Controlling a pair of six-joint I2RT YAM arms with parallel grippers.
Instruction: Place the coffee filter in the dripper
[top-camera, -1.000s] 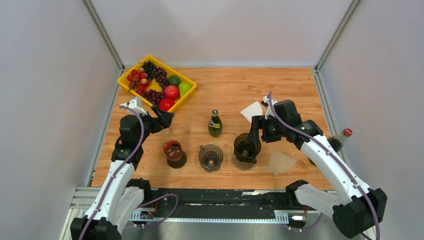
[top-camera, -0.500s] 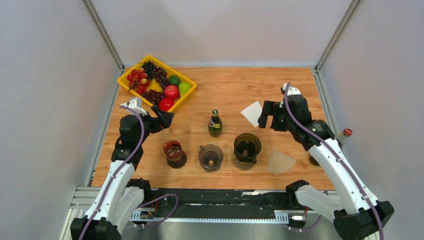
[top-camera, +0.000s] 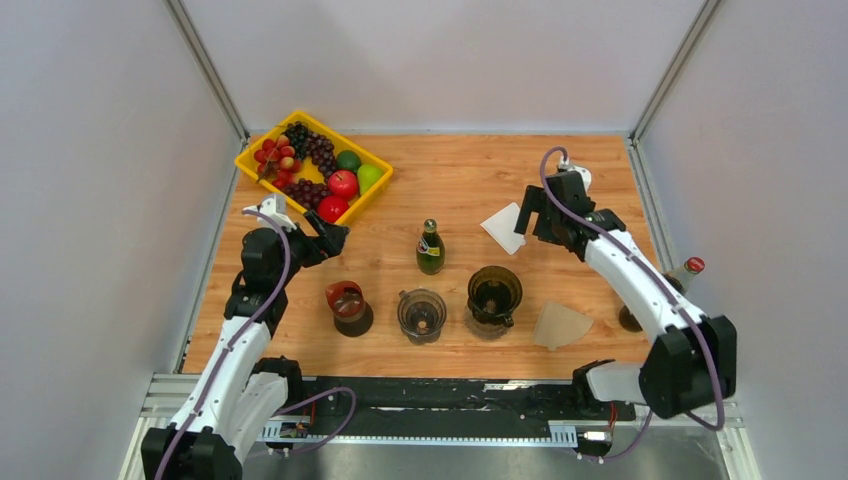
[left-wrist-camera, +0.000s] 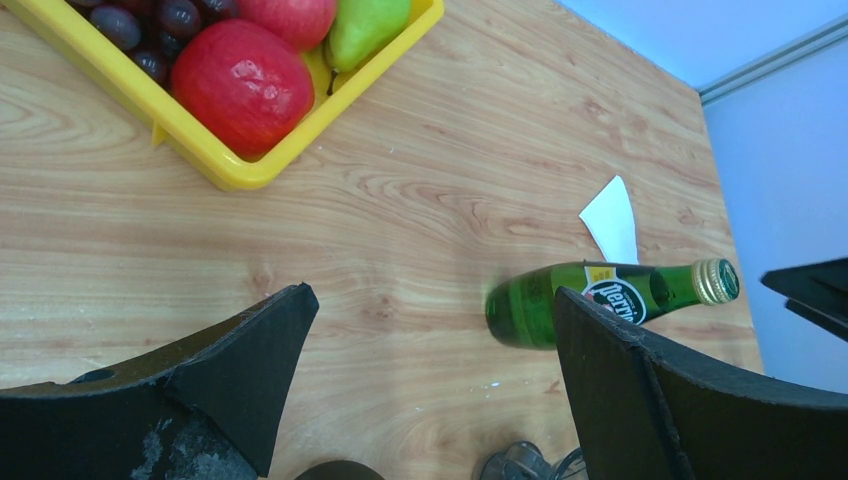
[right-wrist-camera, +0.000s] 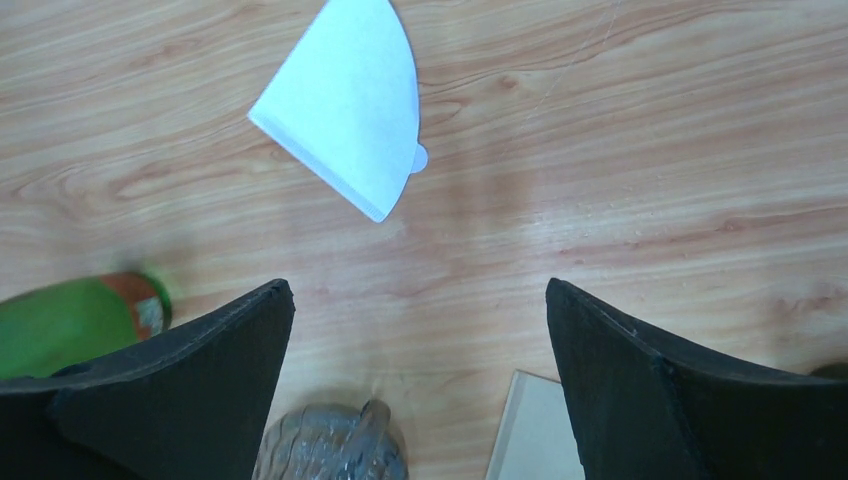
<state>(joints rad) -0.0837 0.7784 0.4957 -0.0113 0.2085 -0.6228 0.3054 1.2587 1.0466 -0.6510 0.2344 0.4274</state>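
A white coffee filter (top-camera: 503, 226) (right-wrist-camera: 345, 100) lies flat on the wooden table at the far right of the middle. A tan filter (top-camera: 560, 325) lies near the front edge. Three drippers stand in a row: reddish (top-camera: 348, 305), clear (top-camera: 421, 315) and dark (top-camera: 494, 297). My right gripper (top-camera: 528, 215) (right-wrist-camera: 418, 285) hovers open and empty just right of the white filter, which lies ahead of its fingertips. The clear glass under the dark dripper (right-wrist-camera: 330, 445) shows at the bottom of the right wrist view. Open and empty, my left gripper (top-camera: 325, 235) (left-wrist-camera: 432, 292) hangs over bare wood near the tray.
A green glass bottle (top-camera: 430, 248) (left-wrist-camera: 600, 300) stands behind the drippers. A yellow tray (top-camera: 250, 158) (left-wrist-camera: 200, 150) of fruit sits at the back left. Another bottle with a red cap (top-camera: 685, 272) stands at the right edge. Grey walls close in both sides.
My right gripper has moved away from the dark dripper and swung back and right to beside the white filter, its jaws opening wider. The left arm has not moved.
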